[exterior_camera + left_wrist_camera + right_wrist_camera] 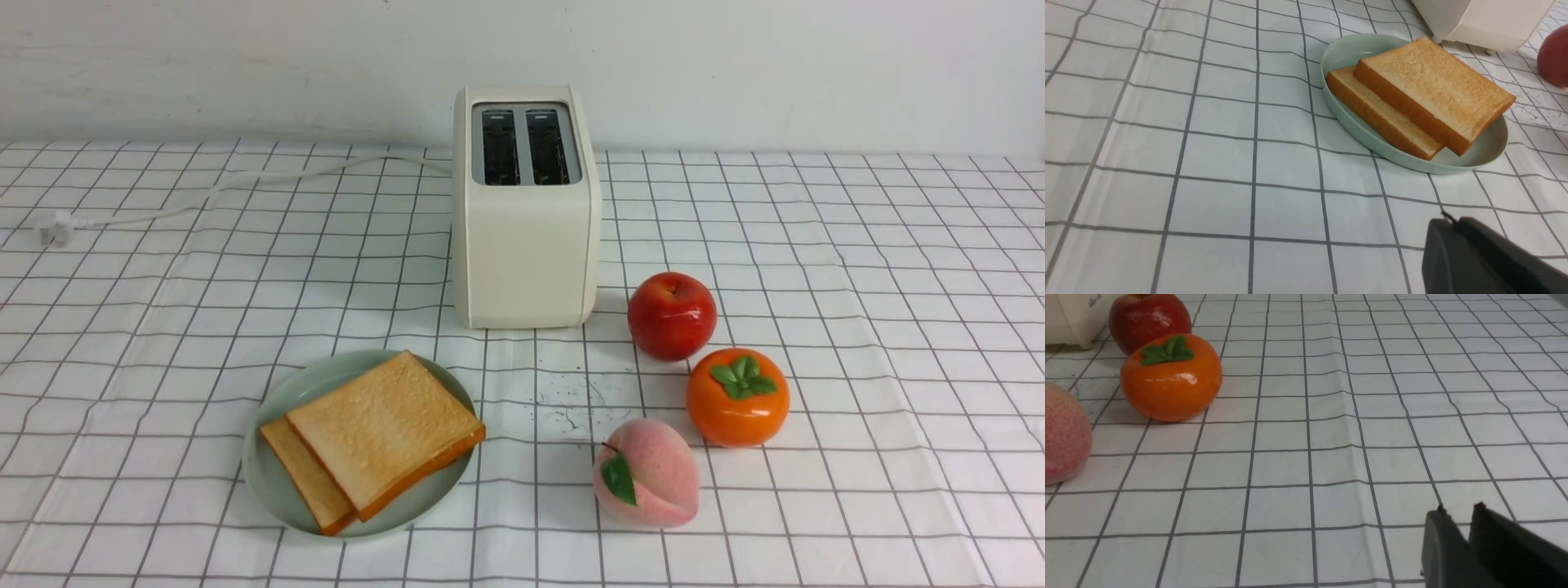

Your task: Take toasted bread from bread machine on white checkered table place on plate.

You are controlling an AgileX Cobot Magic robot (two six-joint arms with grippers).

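Note:
Two slices of toasted bread lie overlapped on the plate point(273, 490): the upper slice point(384, 425) rests partly on the lower slice point(306, 478). The bread machine point(522, 245) stands behind the plate on the white checkered table point(857, 327), both dark slots showing no bread. Neither arm shows in the front view. In the left wrist view my left gripper point(1449, 220) is shut and holds nothing, hovering over bare cloth short of the plate point(1486, 151) and toasted bread point(1433, 85). My right gripper point(1458, 508) is open by a narrow gap, with nothing in it, over bare cloth.
A red apple point(671, 314), an orange persimmon point(737, 398) and a pink peach point(647, 472) sit right of the bread machine. Its white cord and plug point(55, 230) trail to the back left. A wall closes the far edge.

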